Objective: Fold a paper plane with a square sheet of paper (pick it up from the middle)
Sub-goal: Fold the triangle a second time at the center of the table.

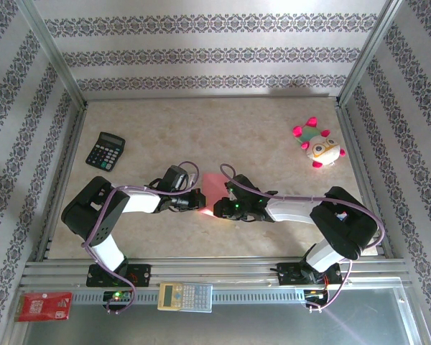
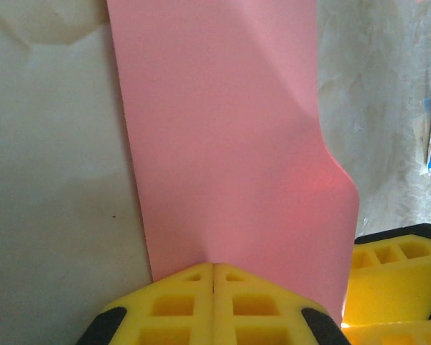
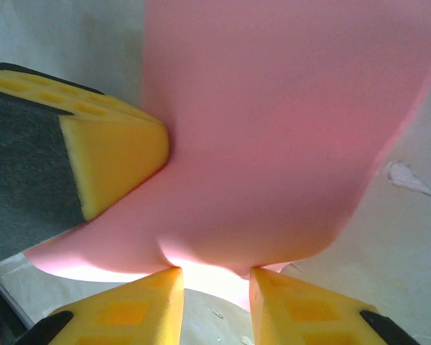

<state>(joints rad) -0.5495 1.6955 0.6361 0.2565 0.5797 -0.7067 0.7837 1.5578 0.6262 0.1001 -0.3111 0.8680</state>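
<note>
Reaching inward from both bases, elbows bent outward, wrists low. Pinching square sheet of paper [image 2: 223, 144] with left gripper [image 2: 213, 267], yellow fingers pressed flush together. Facing it with right gripper [image 3: 215, 277], just beside, jaws parted by narrow gap, tips at sheet's edge.
</note>
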